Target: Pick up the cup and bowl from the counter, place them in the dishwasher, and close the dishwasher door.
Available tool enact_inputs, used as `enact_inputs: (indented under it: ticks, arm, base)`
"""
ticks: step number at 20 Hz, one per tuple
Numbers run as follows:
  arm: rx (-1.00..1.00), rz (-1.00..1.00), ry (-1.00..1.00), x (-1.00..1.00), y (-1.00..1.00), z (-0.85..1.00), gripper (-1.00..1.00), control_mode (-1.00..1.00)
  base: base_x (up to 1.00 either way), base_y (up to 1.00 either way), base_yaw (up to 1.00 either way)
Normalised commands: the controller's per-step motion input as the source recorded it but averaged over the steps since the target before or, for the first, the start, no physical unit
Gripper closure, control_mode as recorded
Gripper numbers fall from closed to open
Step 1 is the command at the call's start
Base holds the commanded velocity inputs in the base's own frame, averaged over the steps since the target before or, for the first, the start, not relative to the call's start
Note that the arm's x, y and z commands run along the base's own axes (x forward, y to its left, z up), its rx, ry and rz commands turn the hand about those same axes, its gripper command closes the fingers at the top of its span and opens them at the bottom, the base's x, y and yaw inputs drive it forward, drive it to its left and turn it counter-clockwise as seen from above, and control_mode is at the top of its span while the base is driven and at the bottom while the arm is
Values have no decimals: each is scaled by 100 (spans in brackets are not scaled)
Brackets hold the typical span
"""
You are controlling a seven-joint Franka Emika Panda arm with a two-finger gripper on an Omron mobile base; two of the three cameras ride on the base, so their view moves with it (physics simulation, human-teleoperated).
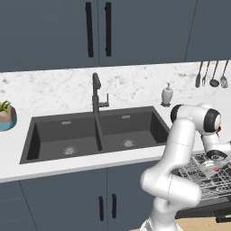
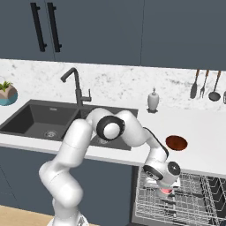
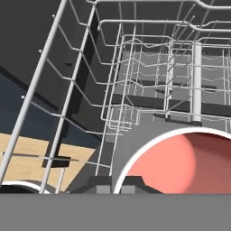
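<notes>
My gripper [image 2: 164, 185] hangs low over the pulled-out wire rack [image 2: 194, 201] of the dishwasher, right of the sink cabinets, shut on the cup [image 2: 166, 191]. In the left base view the gripper [image 1: 211, 168] and a bit of the cup's red [image 1: 215, 169] sit just above the rack [image 1: 198, 178]. The hand view looks into the cup's red inside with its white rim [image 3: 180, 164], close in front of the fingertips [image 3: 97, 185], with rack wires [image 3: 149, 90] and the black interior beyond. The dark red-brown bowl [image 2: 176, 142] rests on the white counter [image 2: 203, 128] above the dishwasher.
A black double sink [image 1: 94, 133] with a dark faucet [image 1: 96, 92] lies to the left. A white soap dispenser [image 1: 167, 94] stands behind the dishwasher area. Utensils [image 2: 205, 84] hang on the back wall at the right. A teal plant pot [image 1: 5, 116] sits far left.
</notes>
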Motion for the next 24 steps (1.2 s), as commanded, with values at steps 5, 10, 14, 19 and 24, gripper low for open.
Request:
enact_inputs:
  ticks: [5,10,14,19,24]
  arm:
    - [0,0,-4,-3,0,0,-100,-100]
    - [0,0,-10,-7,0,5,-100,-100]
    - [0,0,-11,-6,-1,64,-100,-100]
    - [1,0,-16,-33,0,100,-100,-100]
    - [0,0,-13,-11,-4,100,-100,-100]
  base:
    - [0,0,0]
    - [0,0,0]
    - [0,0,0]
    - [0,0,0]
    - [0,0,0]
